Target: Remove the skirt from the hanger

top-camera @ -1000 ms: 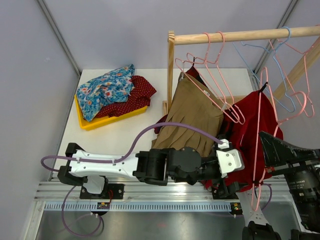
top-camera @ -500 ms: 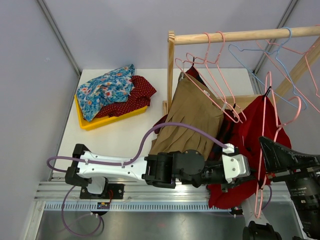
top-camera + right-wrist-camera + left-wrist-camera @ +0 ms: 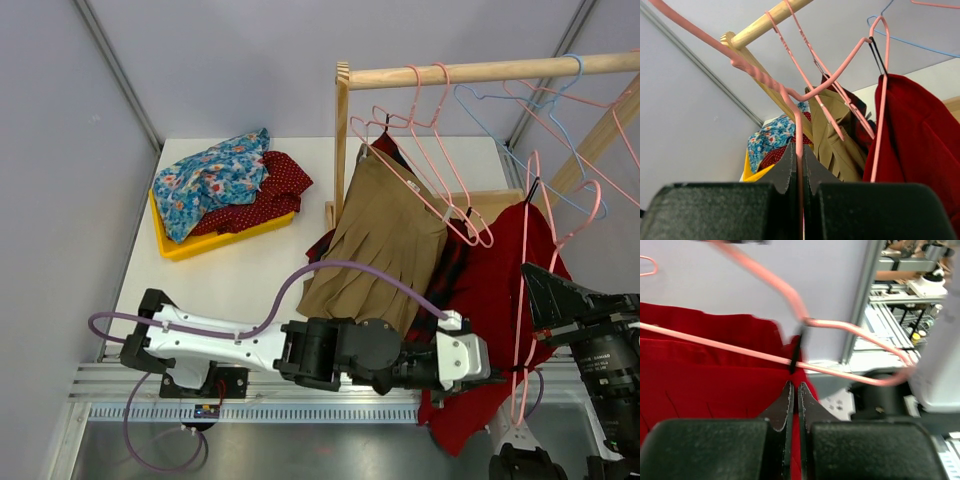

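The red skirt (image 3: 490, 290) hangs on a pink hanger (image 3: 520, 300) at the right, in front of the wooden rail (image 3: 480, 72). My left gripper (image 3: 492, 362) reaches across from the left and is shut on the skirt's waist edge. In the left wrist view red cloth (image 3: 715, 370) fills the thin gap between the closed jaws (image 3: 794, 390), just below the hanger wire (image 3: 850, 330). My right gripper (image 3: 532, 282) is shut on that hanger's wire. The right wrist view has the pink wire (image 3: 799, 135) running between the closed jaws (image 3: 799, 156), with the skirt (image 3: 920, 130) to the right.
A tan pleated skirt (image 3: 385, 240) hangs on another pink hanger beside the red one. More pink hangers and a blue one (image 3: 500, 95) dangle from the rail. A yellow tray (image 3: 220, 240) at the back left holds floral and red dotted clothes.
My left gripper has gone from open to shut on the red skirt, and the arm has shifted right and toward the near edge. The skirt's lower part now hangs lower; the right gripper keeps its hold.
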Motion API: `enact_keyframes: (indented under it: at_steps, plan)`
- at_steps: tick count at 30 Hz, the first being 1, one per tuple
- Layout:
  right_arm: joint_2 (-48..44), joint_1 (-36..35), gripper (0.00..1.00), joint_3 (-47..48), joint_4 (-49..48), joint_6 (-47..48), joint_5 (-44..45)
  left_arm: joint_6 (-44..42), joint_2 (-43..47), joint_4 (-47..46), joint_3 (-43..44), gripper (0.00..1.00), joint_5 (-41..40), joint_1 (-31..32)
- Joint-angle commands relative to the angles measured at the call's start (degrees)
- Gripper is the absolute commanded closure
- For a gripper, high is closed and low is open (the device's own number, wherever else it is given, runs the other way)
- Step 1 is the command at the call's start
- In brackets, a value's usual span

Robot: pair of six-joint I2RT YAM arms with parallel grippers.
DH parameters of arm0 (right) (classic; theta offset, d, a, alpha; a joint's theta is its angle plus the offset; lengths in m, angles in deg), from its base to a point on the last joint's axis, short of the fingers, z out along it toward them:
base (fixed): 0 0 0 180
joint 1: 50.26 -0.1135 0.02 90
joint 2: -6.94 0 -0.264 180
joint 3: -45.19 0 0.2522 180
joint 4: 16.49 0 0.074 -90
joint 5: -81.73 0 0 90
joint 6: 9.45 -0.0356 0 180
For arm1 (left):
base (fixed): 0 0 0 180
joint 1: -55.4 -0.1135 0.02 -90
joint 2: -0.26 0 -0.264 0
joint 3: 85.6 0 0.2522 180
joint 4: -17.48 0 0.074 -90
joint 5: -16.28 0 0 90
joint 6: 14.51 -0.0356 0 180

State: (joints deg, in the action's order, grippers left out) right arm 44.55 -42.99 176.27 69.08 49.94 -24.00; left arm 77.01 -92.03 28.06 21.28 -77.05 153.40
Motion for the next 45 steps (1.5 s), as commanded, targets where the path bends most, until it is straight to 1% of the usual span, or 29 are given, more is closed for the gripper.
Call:
enact_keyframes:
  at_steps: [1, 2, 6, 9, 10, 13, 18, 23, 27, 30, 32, 33, 36, 41, 43, 45]
  plan:
    - [0.02, -0.76, 1.00, -2.17, -6.51, 3.36, 4.73, -1.08, 5.10, -1.57, 0.13, 1.00, -2.81, 4.03]
    - [-0.07, -0.85, 1.00, -2.79, -6.60, 3.63, 5.17, -2.73, 5.36, -1.30, 0.22, 1.00, -4.12, 4.57]
    - [-1.65, -0.94, 1.00, -7.44, -8.52, 3.98, 6.59, -4.68, 6.16, -0.51, 0.39, 1.00, -6.86, 6.77]
    - [-4.64, -0.94, 1.00, -14.73, -13.09, 2.15, 6.50, -5.73, 6.07, 0.45, 0.92, 1.00, -8.35, 7.82]
    - [-6.04, -0.85, 1.00, -18.58, -15.45, 1.61, 6.15, -5.91, 6.16, 0.80, 0.92, 1.00, -8.53, 8.00]
    - [-7.37, -0.85, 1.00, -23.78, -18.80, 0.82, 5.62, -5.91, 6.33, 1.16, 0.40, 1.00, -9.15, 8.26]
    - [-6.23, -0.85, 1.00, -24.07, -20.13, 4.06, 8.69, -5.30, 8.08, 0.37, -2.76, 1.00, -10.73, 8.97]
    - [-6.66, -0.85, 1.00, -25.90, -21.10, 5.21, 15.28, -5.39, 9.41, -0.69, -4.53, 1.00, -12.30, 9.58]
    - [-7.89, -0.68, 1.00, -29.68, -23.28, 4.16, 15.03, -5.74, 9.50, -1.82, -5.40, 1.00, -14.68, 9.58]
    - [-10.70, -0.33, 1.00, -35.56, -29.43, 2.40, 8.19, -6.26, 9.76, -3.32, -6.37, 1.00, -15.82, 9.58]
    - [-11.06, 0.55, 1.00, -36.80, -30.24, 1.35, 7.47, -6.96, 9.50, -3.24, -5.94, 1.00, -15.83, 9.58]
    - [-11.06, 0.82, 1.00, -37.33, -30.41, 1.52, 7.55, -6.88, 9.50, -3.24, -5.85, 1.00, -15.65, 9.58]
    - [-10.97, 1.52, 1.00, -39.09, -30.67, 2.13, 11.93, -6.71, 8.88, -2.10, -4.97, 1.00, -14.25, 9.58]
    - [-8.96, 1.52, 1.00, -38.13, -33.22, 3.54, 14.40, -5.22, 7.83, 0.01, -5.32, 1.00, -12.05, 9.67]
    - [-7.11, 1.52, 1.00, -35.94, -34.10, 5.46, 15.46, -4.25, 7.92, 0.02, -7.07, 1.00, -11.26, 9.67]
    - [-4.84, 1.52, 1.00, -33.05, -34.37, 6.87, 18.70, -2.84, 8.62, -0.68, -9.78, 1.00, -10.47, 9.76]
